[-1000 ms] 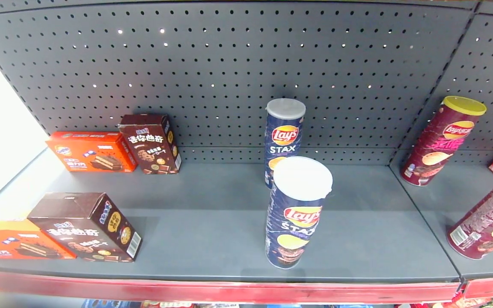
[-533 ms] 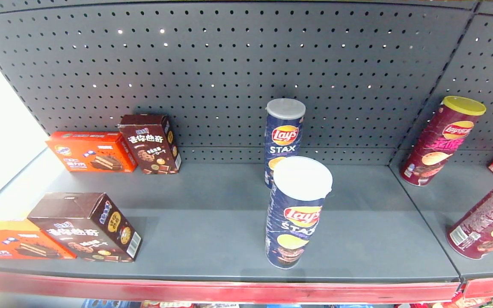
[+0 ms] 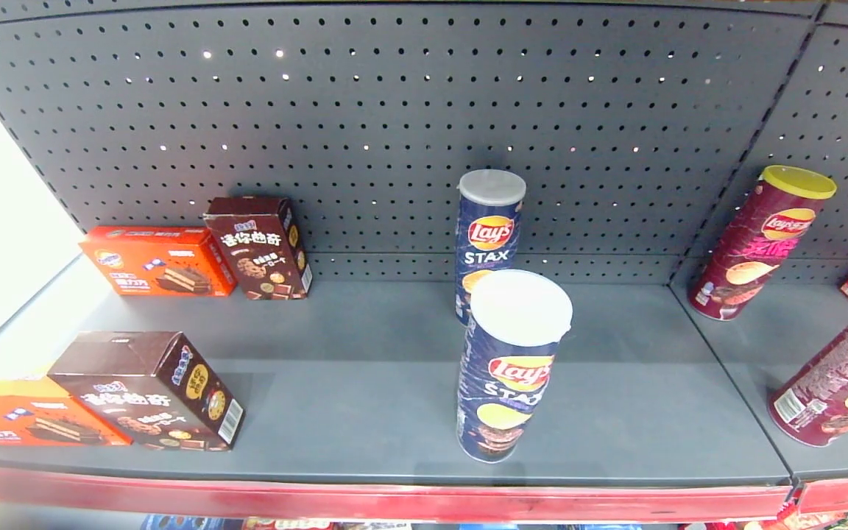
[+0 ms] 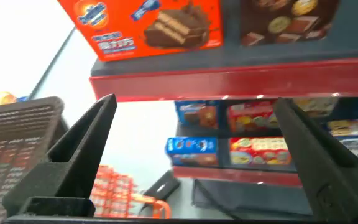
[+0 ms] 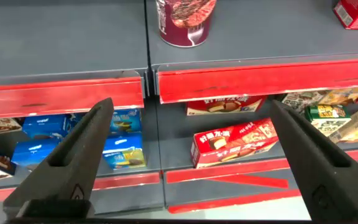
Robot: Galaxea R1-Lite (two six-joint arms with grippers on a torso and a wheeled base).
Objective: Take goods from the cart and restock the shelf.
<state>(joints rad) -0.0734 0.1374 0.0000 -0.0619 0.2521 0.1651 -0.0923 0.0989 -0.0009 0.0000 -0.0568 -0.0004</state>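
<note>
Spread wide and empty, left gripper [image 4: 194, 102] and right gripper [image 5: 191, 104] alike; cart basket [image 4: 17, 134] close off one side of the left gripper (likely the nearer arm for it); red shelf edge [image 4: 229, 81] straight ahead.

The left hand [image 4: 194, 102] and right hand [image 5: 191, 104] have matte black, wedge-shaped fingers [image 4: 73, 162].

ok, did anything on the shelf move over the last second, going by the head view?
Nothing visibly changed. The front blue chip can and the rear blue chip can stand upright on the shelf as before. The front brown box, the rear brown box and the rear maroon can are where they were.
</note>
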